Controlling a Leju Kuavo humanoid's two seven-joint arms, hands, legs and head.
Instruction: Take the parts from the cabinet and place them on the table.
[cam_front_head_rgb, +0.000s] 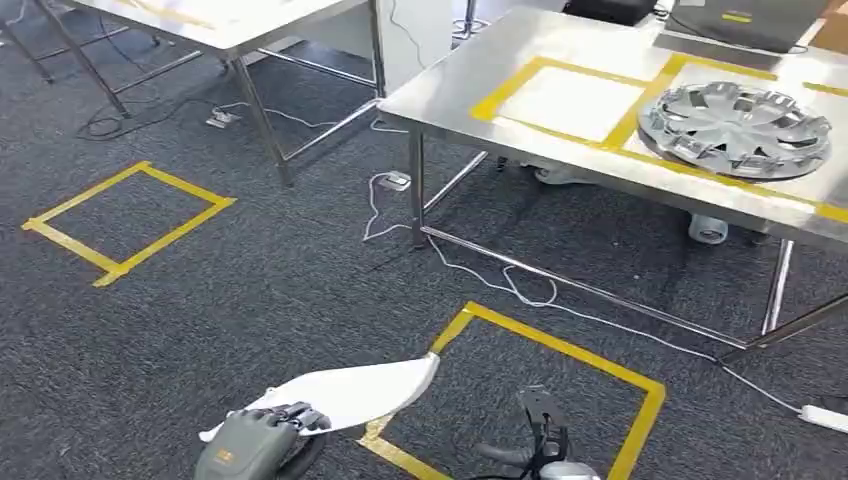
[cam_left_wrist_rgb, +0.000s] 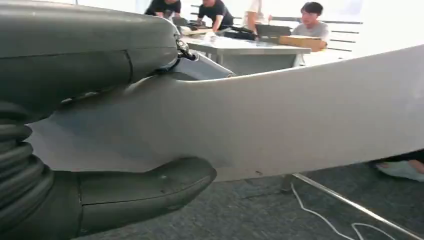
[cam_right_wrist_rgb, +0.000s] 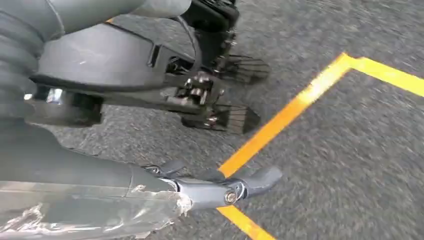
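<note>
My left hand hangs low at the bottom of the head view and grips a long, curved white part by one end. Seen from the left wrist, the white part stretches away from the hand, with the grey thumb pressed under it. My right hand hangs beside it over the carpet; in the right wrist view this hand holds nothing, its fingers apart. Ahead to the right stands a steel table with a silver hubcap lying on it.
Yellow tape frames a bare rectangle on the table beside the hubcap. Taped squares mark the carpet at left and in front of me. White cables and a power strip lie under the table. A second table stands far left. People sit at a distant desk.
</note>
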